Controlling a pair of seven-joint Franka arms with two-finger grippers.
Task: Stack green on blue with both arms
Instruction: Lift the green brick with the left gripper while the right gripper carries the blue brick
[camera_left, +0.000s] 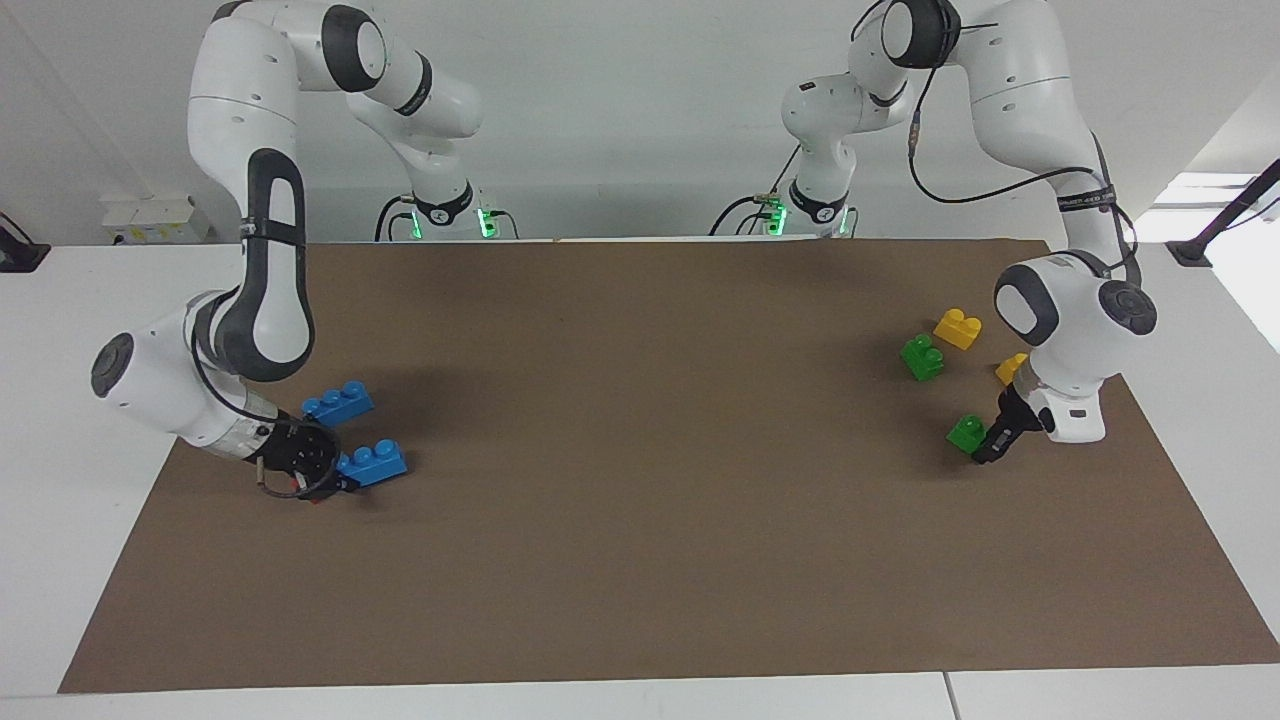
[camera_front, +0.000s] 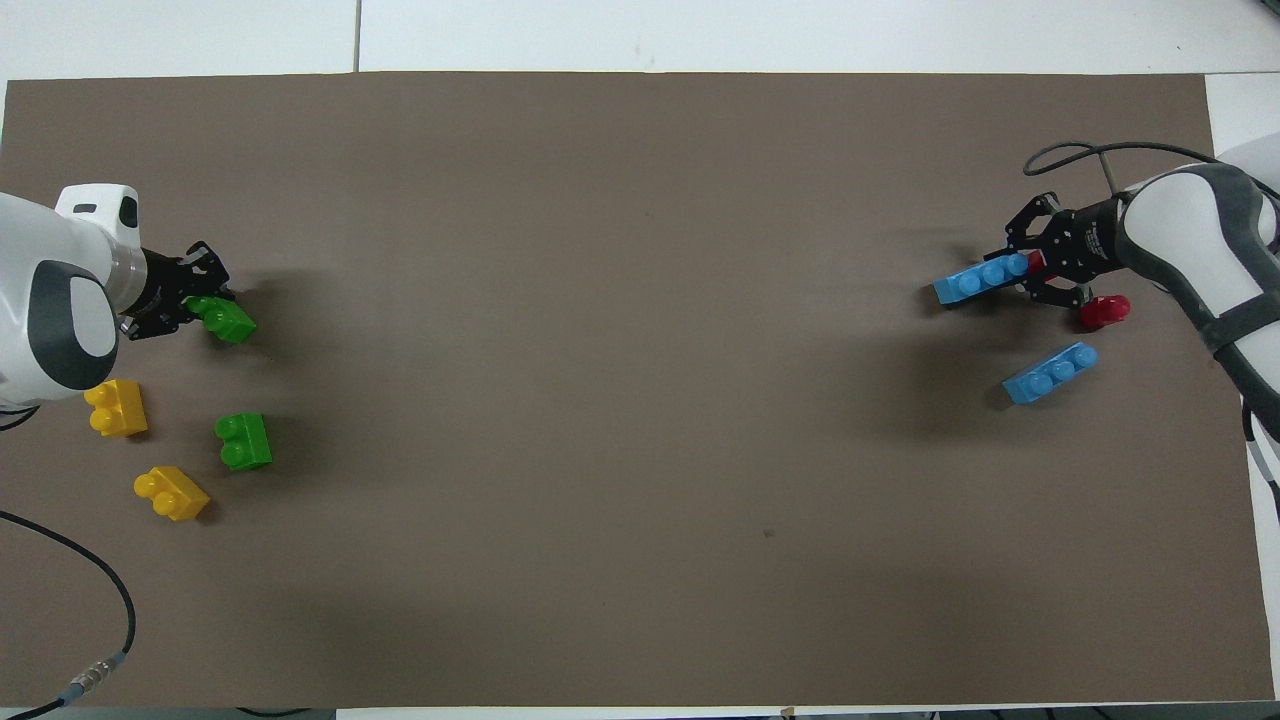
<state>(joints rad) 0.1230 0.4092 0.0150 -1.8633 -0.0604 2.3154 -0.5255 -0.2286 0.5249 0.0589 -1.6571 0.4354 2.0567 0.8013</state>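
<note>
At the left arm's end of the mat, my left gripper (camera_front: 195, 300) (camera_left: 987, 448) is low at the end of a green two-stud brick (camera_front: 230, 321) (camera_left: 966, 432), which looks to rest on the mat. A second green brick (camera_front: 243, 441) (camera_left: 922, 356) lies nearer to the robots. At the right arm's end, my right gripper (camera_front: 1032, 268) (camera_left: 328, 470) is low at the end of a blue three-stud brick (camera_front: 985, 275) (camera_left: 372, 463). The other blue brick (camera_front: 1050, 372) (camera_left: 338, 402) lies nearer to the robots.
Two yellow two-stud bricks (camera_front: 116, 408) (camera_front: 172, 492) lie by the green ones, close to the left arm's wrist. A small red brick (camera_front: 1105, 311) lies beside the right gripper, near the two blue bricks. The brown mat (camera_front: 640, 400) covers the table.
</note>
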